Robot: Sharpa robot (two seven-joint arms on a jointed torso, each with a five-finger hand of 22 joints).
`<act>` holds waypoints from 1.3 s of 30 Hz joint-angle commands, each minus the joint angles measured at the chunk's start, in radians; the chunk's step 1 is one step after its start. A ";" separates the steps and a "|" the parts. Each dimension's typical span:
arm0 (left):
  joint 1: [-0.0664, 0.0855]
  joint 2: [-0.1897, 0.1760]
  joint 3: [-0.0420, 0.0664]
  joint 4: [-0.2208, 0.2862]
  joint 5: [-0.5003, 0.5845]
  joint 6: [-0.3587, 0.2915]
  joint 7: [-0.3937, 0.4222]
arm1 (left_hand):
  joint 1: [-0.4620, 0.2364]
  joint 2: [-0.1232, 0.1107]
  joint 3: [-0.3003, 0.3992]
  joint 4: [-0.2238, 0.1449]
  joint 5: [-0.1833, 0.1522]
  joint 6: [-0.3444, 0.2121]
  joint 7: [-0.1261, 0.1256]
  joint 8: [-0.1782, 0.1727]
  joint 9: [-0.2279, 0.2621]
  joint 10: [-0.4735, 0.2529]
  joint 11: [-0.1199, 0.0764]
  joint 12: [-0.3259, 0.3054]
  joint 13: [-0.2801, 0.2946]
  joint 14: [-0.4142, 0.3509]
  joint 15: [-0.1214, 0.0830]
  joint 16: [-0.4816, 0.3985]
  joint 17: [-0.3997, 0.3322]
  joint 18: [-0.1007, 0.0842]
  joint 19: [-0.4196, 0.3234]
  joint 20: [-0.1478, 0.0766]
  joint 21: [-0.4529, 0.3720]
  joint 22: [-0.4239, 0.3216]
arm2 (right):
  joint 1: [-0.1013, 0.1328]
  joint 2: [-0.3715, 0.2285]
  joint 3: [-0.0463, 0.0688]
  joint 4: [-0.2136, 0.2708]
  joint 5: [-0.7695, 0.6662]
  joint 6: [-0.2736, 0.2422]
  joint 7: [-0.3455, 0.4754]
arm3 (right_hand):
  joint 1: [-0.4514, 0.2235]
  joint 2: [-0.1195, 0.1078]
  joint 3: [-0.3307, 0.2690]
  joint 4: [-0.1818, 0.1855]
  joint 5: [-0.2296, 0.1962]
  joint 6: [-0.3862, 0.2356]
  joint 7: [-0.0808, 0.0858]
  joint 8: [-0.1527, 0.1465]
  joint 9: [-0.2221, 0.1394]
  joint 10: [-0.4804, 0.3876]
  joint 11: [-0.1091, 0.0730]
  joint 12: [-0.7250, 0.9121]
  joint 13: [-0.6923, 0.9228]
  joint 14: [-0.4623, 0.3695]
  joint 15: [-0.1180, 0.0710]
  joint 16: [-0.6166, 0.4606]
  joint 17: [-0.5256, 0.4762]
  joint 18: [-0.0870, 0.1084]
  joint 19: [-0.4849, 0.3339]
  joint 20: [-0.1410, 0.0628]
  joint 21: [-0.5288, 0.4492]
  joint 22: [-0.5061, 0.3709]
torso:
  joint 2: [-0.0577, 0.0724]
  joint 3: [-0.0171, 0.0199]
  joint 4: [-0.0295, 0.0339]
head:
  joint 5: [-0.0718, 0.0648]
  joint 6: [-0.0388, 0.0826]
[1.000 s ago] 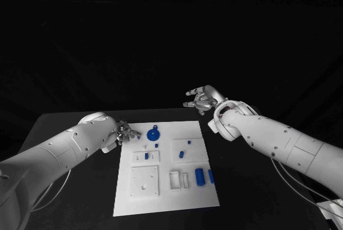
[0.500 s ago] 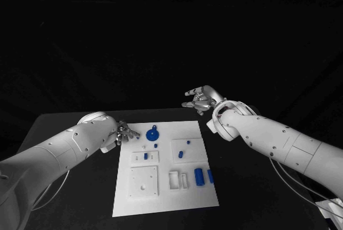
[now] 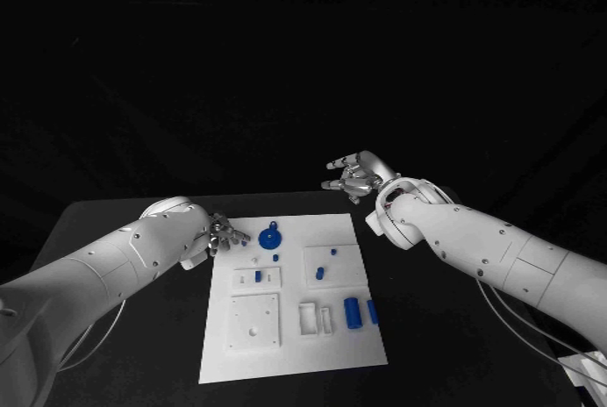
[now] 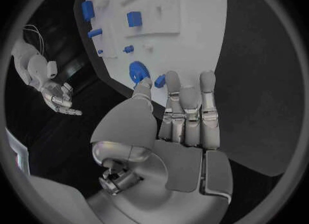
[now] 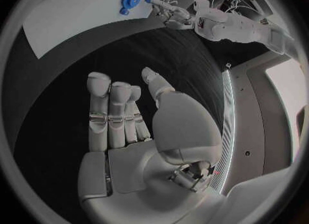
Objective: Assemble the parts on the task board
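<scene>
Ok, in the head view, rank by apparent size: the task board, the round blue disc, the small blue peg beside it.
1. task board
2. round blue disc
3. small blue peg, beside the disc, clearly smallest

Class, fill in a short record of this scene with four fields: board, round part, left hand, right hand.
board: white rectangular task board on the black table
round part: blue disc-shaped part near the board's far edge
left hand: left hand at the board's far left corner, beside the disc; grasp unclear
right hand: right hand raised beyond the board, fingers apart, holding nothing
</scene>
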 commanded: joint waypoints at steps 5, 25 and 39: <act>0.002 0.001 0.001 0.012 0.017 -0.002 0.008 | 0.008 0.017 0.007 0.002 0.001 0.005 0.000 -0.006 0.000 0.005 0.000 0.004 0.002 0.008 -0.003 0.004 0.002 0.003 -0.002 -0.004 0.005 0.021 | 0.000 0.000 0.001 0.001 -0.009 0.000 0.002 | 0.001 -0.007 0.001 0.006 0.006 -0.004 -0.004 0.003 0.001 -0.002 -0.003 0.006 0.000 -0.002 0.000 0.003 0.001 0.017 0.048 -0.002 0.003 0.000 | 0.001 0.0000 0.0006 | -0.002 0.000; 0.004 0.007 0.001 0.000 0.030 0.017 0.015 | 0.050 0.051 0.026 -0.019 -0.002 0.014 0.000 -0.038 -0.020 0.003 -0.001 0.001 0.002 0.007 -0.004 0.001 0.005 0.002 -0.005 -0.004 0.008 0.020 | 0.001 0.002 0.001 0.002 -0.009 0.001 0.002 | 0.001 -0.007 0.001 0.006 0.006 -0.004 -0.004 0.003 0.001 -0.002 -0.003 0.006 0.000 -0.002 0.000 0.003 0.001 0.017 0.048 -0.002 0.003 0.000 | 0.002 0.0001 -0.0005 | -0.007 0.002; 0.003 0.014 0.000 -0.020 0.038 0.018 0.019 | 0.060 0.055 0.024 -0.021 -0.010 0.015 0.002 -0.046 -0.023 0.002 0.000 0.000 0.002 0.007 -0.003 0.000 0.005 0.002 -0.006 -0.004 0.008 0.020 | 0.002 0.005 0.001 0.002 -0.010 0.002 0.002 | 0.000 -0.007 0.002 0.006 0.007 -0.003 -0.004 0.003 0.001 -0.001 -0.003 0.007 0.001 -0.001 0.000 0.003 0.002 0.017 0.048 -0.002 0.006 -0.001 | 0.002 0.0007 0.0002 | -0.013 -0.002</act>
